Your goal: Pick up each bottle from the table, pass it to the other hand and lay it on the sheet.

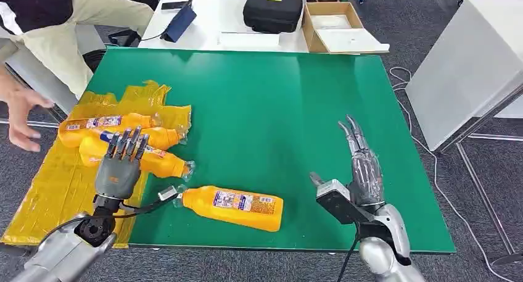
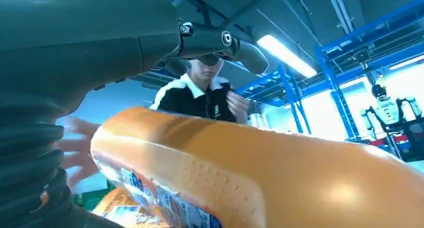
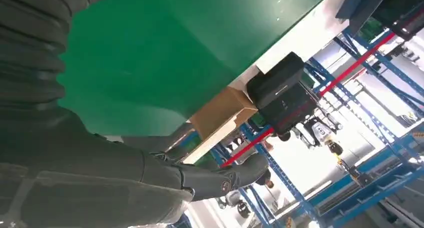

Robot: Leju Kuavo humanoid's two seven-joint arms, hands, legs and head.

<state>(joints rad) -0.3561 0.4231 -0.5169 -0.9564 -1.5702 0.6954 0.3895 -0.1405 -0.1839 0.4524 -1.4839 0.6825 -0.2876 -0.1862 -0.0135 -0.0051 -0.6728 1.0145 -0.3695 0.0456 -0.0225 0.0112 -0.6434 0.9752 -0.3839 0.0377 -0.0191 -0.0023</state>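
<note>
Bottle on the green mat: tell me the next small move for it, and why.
Probably bring the right hand, open with nothing in it, across to the lone bottle. It lies off the yellow sheet, where three bottles already rest; the left hand hovers over those.

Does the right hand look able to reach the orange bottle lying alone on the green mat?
Probably yes: the right hand is open, and only bare green mat lies between it and the orange bottle.

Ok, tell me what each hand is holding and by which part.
Nothing is held. The right hand is open over the table. The left hand lies with straight fingers over a bottle on the sheet, not gripping it.
</note>
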